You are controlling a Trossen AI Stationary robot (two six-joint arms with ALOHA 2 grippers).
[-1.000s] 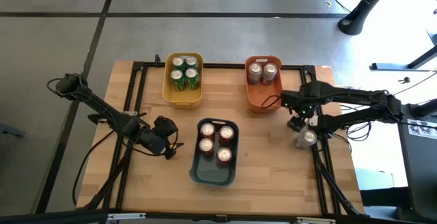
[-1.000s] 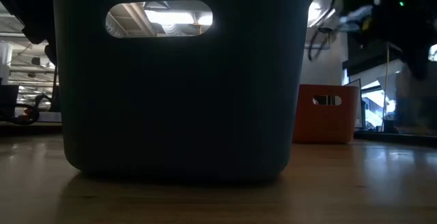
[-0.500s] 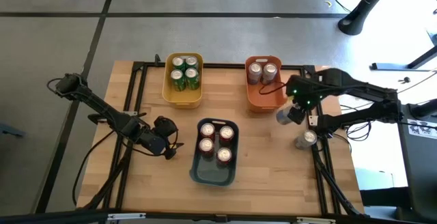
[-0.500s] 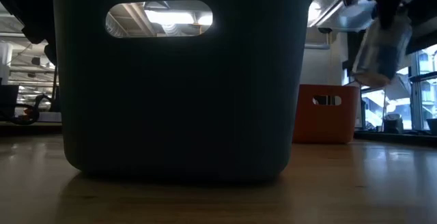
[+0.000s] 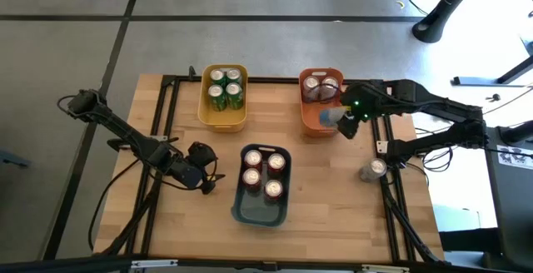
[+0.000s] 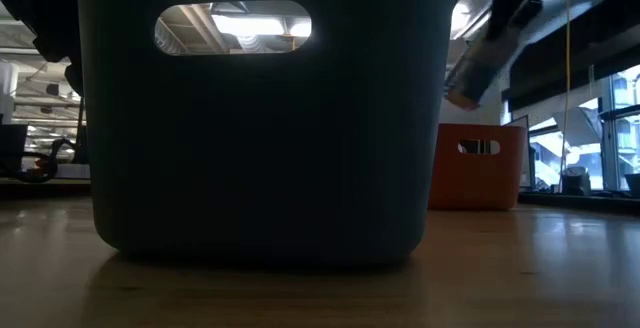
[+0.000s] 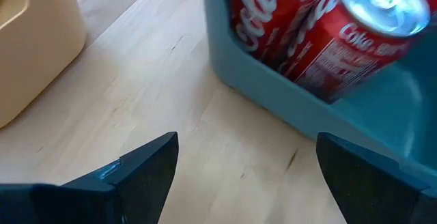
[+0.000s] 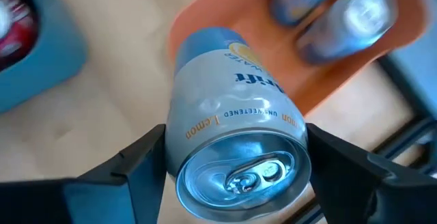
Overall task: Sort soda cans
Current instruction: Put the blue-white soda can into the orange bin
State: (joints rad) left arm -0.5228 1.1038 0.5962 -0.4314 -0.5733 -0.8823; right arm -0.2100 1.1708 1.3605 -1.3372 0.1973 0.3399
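Note:
My right gripper (image 5: 337, 120) is shut on a silver-grey soda can (image 8: 235, 115), held in the air over the near end of the orange bin (image 5: 311, 116), which holds two more silver cans (image 5: 321, 86). One silver can (image 5: 374, 170) stands on its base at the table's right edge. Several green cans (image 5: 225, 88) stand in the yellow bin (image 5: 221, 120), and red cans (image 5: 263, 173) in the blue-grey bin (image 5: 260, 213). My left gripper (image 5: 205, 176) waits open just left of the blue-grey bin, with nothing between its fingers (image 7: 147, 169). My right gripper pinches the can's side wall near its top end (image 8: 183, 157) between its two fingers (image 8: 136, 169), one on each opposite side. The fingers come from above, slanting down. The can (image 6: 478, 68) hangs lifted clear and tilted, its top toward the wrist and its base toward the orange bin.
Bare wooden tabletop (image 5: 312, 215) lies near and right of the blue-grey bin. A black frame rail (image 5: 391, 198) runs along the table's right side beside the standing can. In the low view the dark bin (image 6: 265, 118) fills most of the picture, with the orange bin (image 6: 478, 165) behind.
My right gripper has risen from the table's right edge with the silver can and carried it toward the left and far side, to above the orange bin. The gripper has tipped away from straight down, and the can went from upright on the table to lifted clear and tilted.

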